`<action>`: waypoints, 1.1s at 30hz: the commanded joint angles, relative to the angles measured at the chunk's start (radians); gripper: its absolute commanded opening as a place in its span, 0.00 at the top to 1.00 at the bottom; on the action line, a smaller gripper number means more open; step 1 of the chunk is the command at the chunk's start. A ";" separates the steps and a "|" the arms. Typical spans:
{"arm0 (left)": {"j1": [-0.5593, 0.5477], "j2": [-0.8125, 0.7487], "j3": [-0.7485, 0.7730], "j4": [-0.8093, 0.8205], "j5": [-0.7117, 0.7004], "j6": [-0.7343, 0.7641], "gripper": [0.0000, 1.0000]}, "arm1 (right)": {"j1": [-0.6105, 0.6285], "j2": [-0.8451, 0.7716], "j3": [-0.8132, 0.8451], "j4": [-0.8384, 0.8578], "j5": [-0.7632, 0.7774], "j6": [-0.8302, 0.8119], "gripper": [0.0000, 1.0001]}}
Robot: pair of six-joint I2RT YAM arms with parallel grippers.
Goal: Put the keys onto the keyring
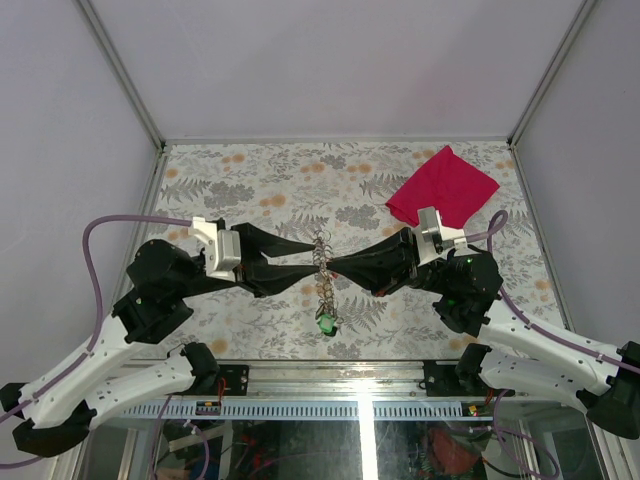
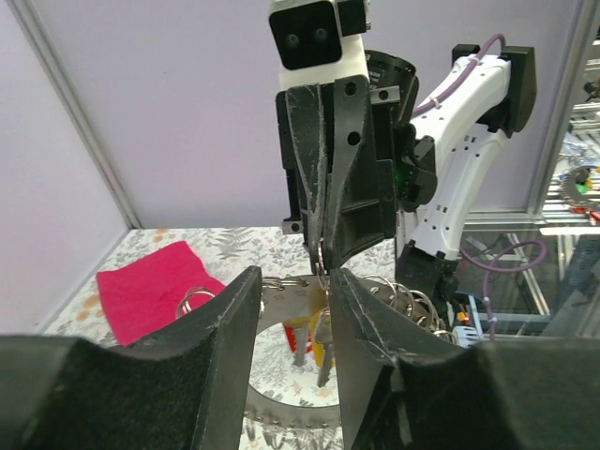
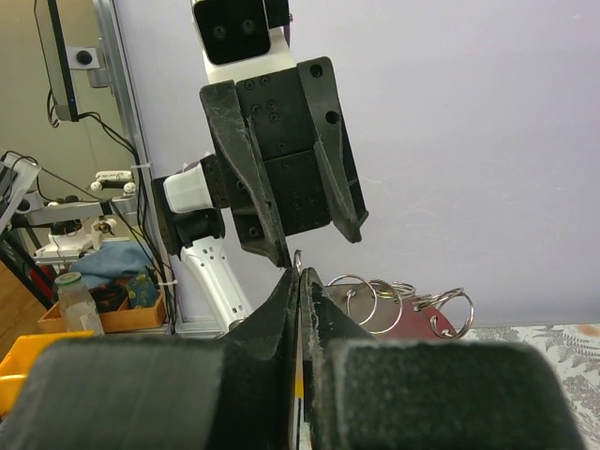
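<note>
Above the middle of the table (image 1: 250,170), the left gripper (image 1: 305,266) stands partly parted, pinching nothing, at a hanging bunch of rings (image 1: 321,262). The keys (image 2: 319,342) dangle in that bunch, seen between its fingers, with the tag (image 1: 326,322) lowest. The right gripper (image 1: 333,266) is clamped tight on one ring (image 3: 298,258). A cloth (image 1: 443,186) lies far right.

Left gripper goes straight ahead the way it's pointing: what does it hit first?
Probably the keyring bunch pinched by the shut right gripper, directly ahead of the left gripper; the gap is hard to judge.
</note>
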 commanded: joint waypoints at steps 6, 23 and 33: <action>0.004 -0.005 -0.039 0.153 0.063 -0.093 0.64 | 0.000 -0.035 0.047 0.083 0.023 -0.022 1.00; 0.003 0.035 -0.050 0.152 0.085 -0.098 0.83 | 0.001 -0.039 0.042 0.100 0.024 -0.016 1.00; 0.003 0.047 -0.039 0.113 0.080 -0.093 1.00 | 0.000 -0.048 0.034 0.095 0.027 -0.022 1.00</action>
